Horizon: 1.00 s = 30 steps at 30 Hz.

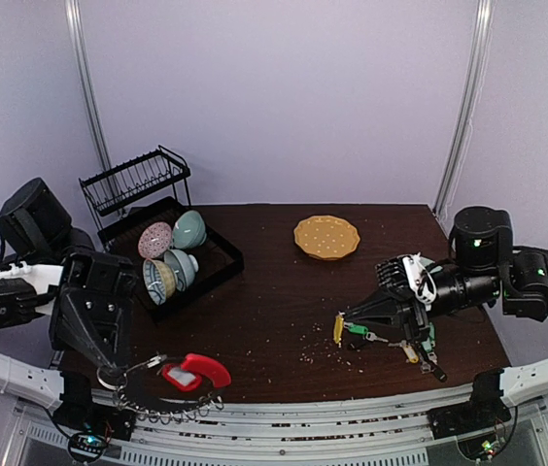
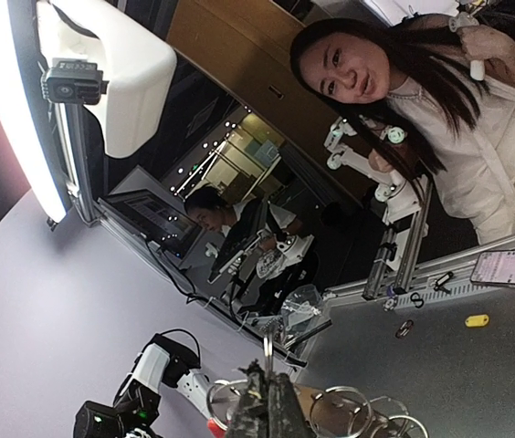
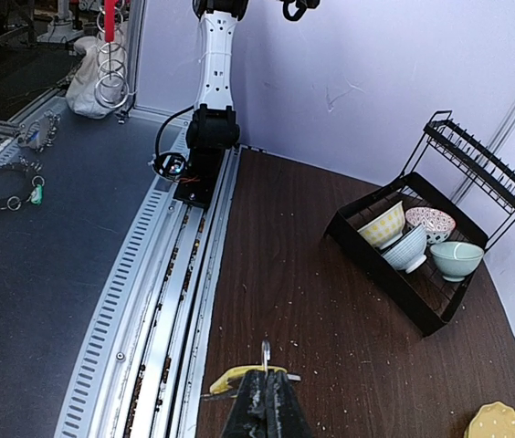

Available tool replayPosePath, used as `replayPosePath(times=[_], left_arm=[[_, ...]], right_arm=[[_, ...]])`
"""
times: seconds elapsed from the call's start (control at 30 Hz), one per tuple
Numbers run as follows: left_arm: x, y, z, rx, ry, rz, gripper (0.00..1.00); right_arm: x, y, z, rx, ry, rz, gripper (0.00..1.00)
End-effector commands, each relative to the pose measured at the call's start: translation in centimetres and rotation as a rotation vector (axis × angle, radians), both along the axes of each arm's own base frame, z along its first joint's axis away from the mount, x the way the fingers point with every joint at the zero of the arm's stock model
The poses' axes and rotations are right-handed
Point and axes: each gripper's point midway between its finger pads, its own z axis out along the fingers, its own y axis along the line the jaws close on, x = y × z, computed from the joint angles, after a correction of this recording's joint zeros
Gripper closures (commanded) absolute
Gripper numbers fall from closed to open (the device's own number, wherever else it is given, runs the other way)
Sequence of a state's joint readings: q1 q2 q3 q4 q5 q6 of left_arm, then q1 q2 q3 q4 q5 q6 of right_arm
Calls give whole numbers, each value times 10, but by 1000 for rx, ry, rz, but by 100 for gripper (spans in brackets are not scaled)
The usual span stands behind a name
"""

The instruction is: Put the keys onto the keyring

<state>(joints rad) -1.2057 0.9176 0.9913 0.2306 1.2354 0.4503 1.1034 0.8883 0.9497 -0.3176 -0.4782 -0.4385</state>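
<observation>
Right claw [image 1: 344, 318] is clamped on the yellow key [image 1: 338, 330], the other keys [image 1: 383, 340] lying just beside it; left claw [image 1: 130, 370] pinches a loop of the keyring [image 1: 196, 372] at the near left edge of the table [image 1: 274, 282], well apart. Best to hold the ring steady, one loop facing the key, and bring the key's hole slowly onto it; the loop's gap and the key's hole are too small to see, though both wrist views show the fingertips.

No text or label is legible anywhere
</observation>
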Motion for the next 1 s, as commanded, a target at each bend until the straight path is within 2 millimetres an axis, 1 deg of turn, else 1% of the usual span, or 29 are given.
replayPosePath(times=[0.0, 0.2, 0.3, 0.37, 0.4, 0.47, 0.5, 0.53, 0.6, 0.63, 0.7, 0.77, 0.8, 0.87, 0.9, 0.93, 0.97], left_arm=[[-6, 12, 13, -42, -22, -40, 100], [-5, 11, 14, -34, -9, -33, 100], [1, 7, 19, -41, 39, 25, 100], [14, -4, 18, -28, 101, 138, 100], [26, -10, 17, -18, 138, 224, 100], [60, -25, 11, 4, 231, 448, 100], [81, -32, 4, 28, 278, 578, 100], [102, -34, -1, 33, 316, 700, 100], [135, -36, -17, 53, 346, 896, 100], [146, -38, -27, 70, 334, 965, 100], [163, -41, -45, 96, 265, 1091, 100], [167, -49, -62, 144, 179, 1131, 100], [167, -55, -69, 179, 143, 1134, 100], [166, -65, -85, 267, 68, 1126, 100], [165, -68, -93, 305, 34, 1121, 100], [165, -70, -99, 328, -4, 1124, 100], [165, -72, -106, 346, -44, 1134, 100]], right_arm=[[3, -1, 2, 18, -14, -14, 100], [6, 0, 0, 10, -15, -21, 100], [8, 0, -2, 5, -14, -27, 100], [10, 1, -3, 2, -9, -33, 100], [11, 2, -3, -1, -5, -37, 100], [15, 4, -7, -20, 6, -48, 100], [20, 5, -9, -33, 12, -68, 100], [26, 6, -11, -49, 19, -96, 100], [43, 10, -16, -93, 35, -172, 100], [54, 11, -17, -110, 42, -233, 100], [70, 14, -17, -148, 56, -312, 100], [73, 19, -12, -158, 87, -322, 100], [69, 24, -9, -158, 108, -294, 100], [53, 34, 2, -148, 175, -197, 100], [46, 39, 4, -154, 211, -154, 100], [41, 42, 2, -177, 246, -127, 100], [41, 45, 0, -190, 273, -127, 100]])
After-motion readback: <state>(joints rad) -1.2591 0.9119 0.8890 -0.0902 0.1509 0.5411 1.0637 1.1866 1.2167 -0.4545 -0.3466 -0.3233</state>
